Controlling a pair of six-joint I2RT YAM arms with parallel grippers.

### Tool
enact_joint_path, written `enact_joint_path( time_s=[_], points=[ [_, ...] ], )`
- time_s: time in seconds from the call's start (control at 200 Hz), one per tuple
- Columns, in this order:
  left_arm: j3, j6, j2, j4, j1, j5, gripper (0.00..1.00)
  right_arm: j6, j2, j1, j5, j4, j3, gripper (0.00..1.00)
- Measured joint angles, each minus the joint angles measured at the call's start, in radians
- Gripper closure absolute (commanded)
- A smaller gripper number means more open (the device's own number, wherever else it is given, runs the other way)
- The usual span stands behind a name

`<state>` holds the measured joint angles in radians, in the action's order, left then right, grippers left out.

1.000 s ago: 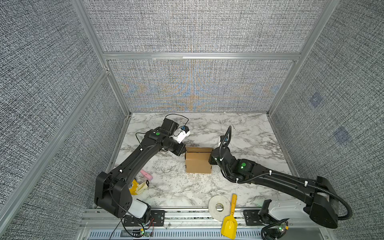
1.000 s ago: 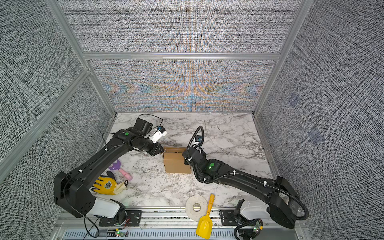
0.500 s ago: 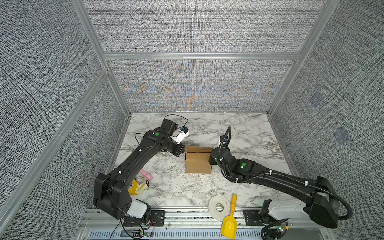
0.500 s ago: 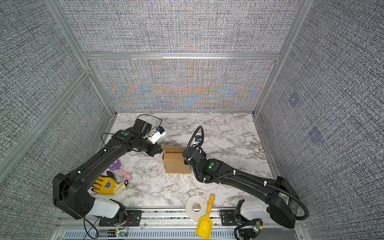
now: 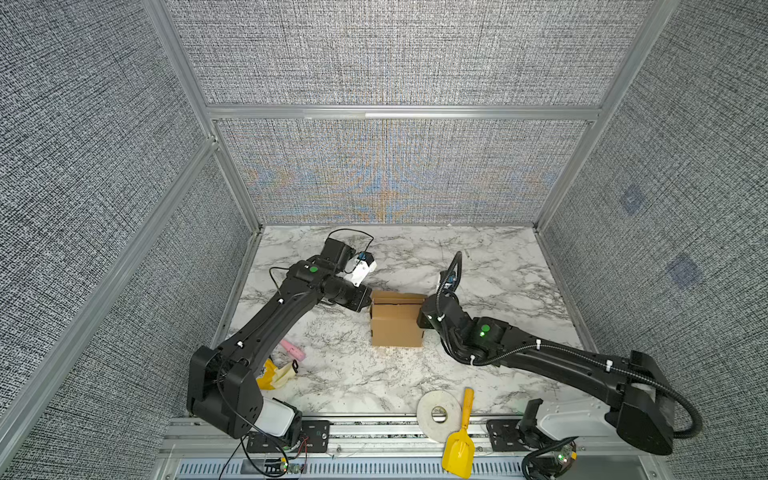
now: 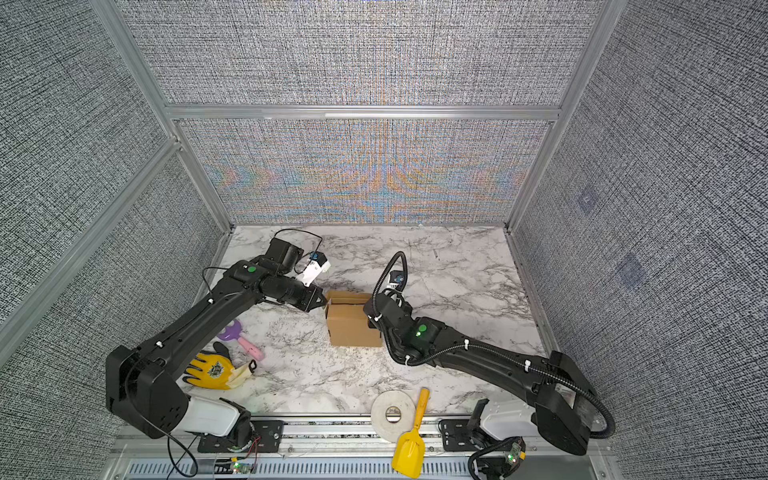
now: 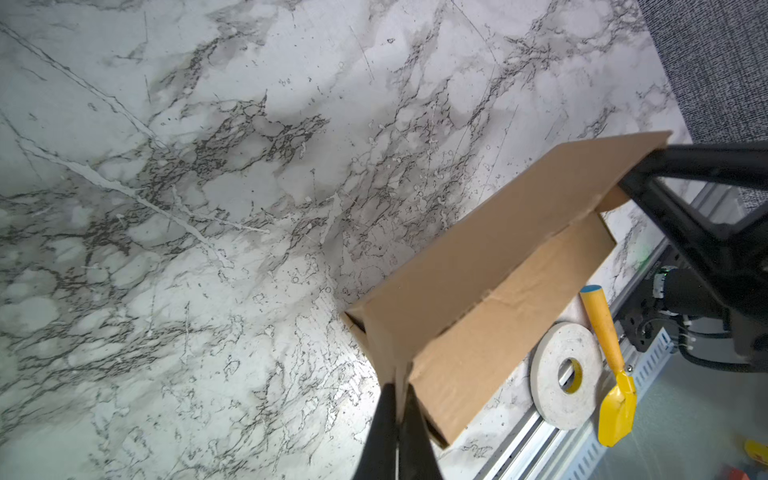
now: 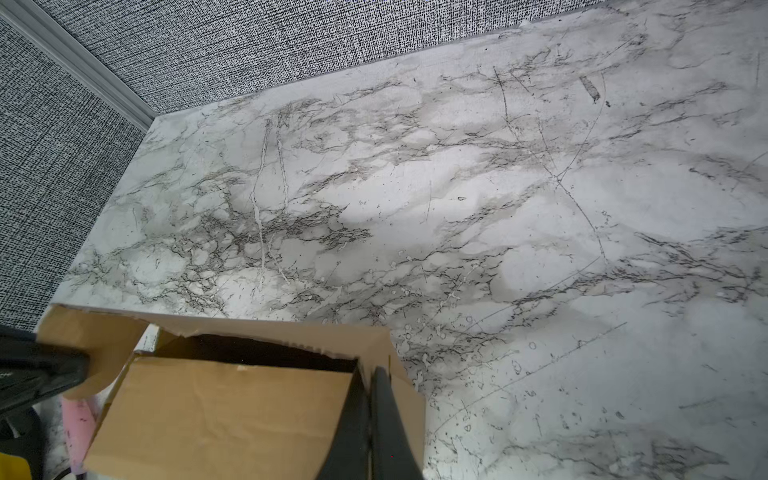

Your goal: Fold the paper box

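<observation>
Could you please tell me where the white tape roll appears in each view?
Top view: tape roll at bottom centre.
Top view: tape roll at bottom centre.
Left wrist: tape roll beyond the paper box.
Right wrist: not in it.
Shared landmark: yellow scoop beside it in all three.

2 matte black units: left arm (image 5: 266,328), right arm (image 5: 552,361). 1 green LED (image 5: 313,269) each. White base housings (image 5: 274,415), white camera mount (image 5: 360,271) on left wrist, white zip ties (image 5: 538,344), corrugated black conduit (image 5: 498,358) along right. left gripper (image 7: 397,388), right gripper (image 8: 370,376): slim black tapered fingers.
</observation>
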<state>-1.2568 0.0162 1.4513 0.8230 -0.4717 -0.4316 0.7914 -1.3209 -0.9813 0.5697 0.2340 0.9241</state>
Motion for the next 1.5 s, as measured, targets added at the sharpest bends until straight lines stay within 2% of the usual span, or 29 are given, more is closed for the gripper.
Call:
enact_joint_path(
  time_s=[0.626, 1.011, 1.502],
  points=[
    [0.067, 0.12, 0.0, -0.103, 0.004, -0.1, 0.98, 0.024, -0.008, -0.013, 0.029, 0.072, 0.035, 1.0],
    [0.055, 0.191, -0.002, -0.081, 0.037, -0.177, 0.98, 0.039, -0.001, -0.016, 0.046, 0.063, 0.021, 1.0],
    [0.147, 0.167, -0.026, -0.197, 0.042, -0.185, 1.0, 0.054, 0.02, -0.037, 0.051, 0.085, 0.015, 1.0]
  ],
)
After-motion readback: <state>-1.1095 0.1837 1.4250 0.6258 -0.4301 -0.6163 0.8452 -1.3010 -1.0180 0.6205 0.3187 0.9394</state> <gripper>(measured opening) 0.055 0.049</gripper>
